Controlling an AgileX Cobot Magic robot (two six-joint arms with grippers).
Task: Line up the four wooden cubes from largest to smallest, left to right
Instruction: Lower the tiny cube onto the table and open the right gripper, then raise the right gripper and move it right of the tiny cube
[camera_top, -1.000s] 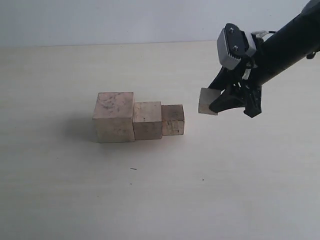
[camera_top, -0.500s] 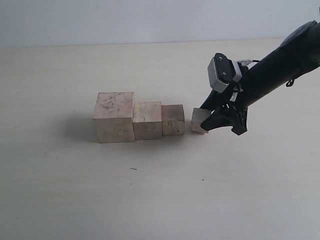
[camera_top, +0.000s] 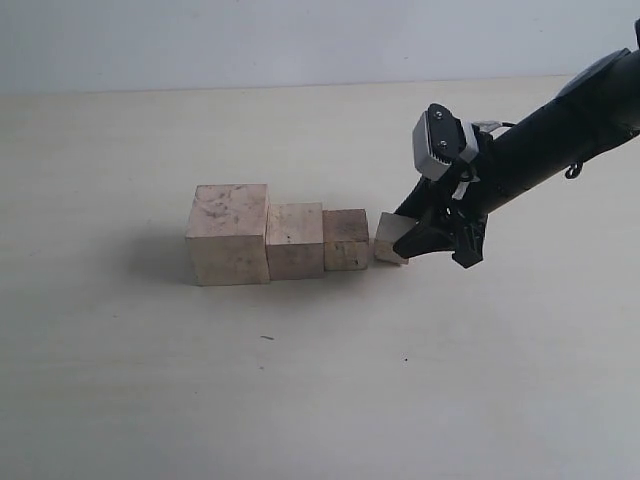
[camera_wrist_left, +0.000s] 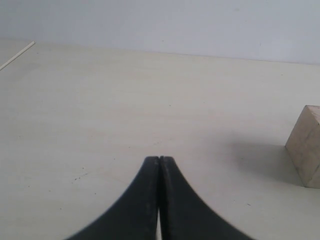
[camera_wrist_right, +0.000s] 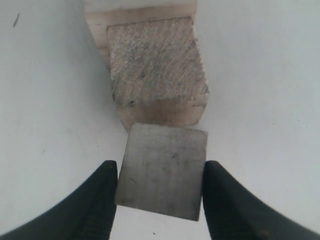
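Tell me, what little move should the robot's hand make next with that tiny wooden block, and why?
Probably lower and level it onto the pale tabletop. The right hand grips the smallest pale wooden cube, which looks tilted at the row's right end, close beside the next-smallest pale wooden cube, so it seems not to sit flat yet.

Four wooden cubes (camera_top: 228, 247), one table (camera_top: 150, 400), and two hands: left hand (camera_wrist_left: 159, 162), right hand (camera_wrist_right: 160, 170).

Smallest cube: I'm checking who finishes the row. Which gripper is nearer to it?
Right. The right gripper holds the smallest cube between its fingers. The left gripper is shut over the table, outside the exterior view.
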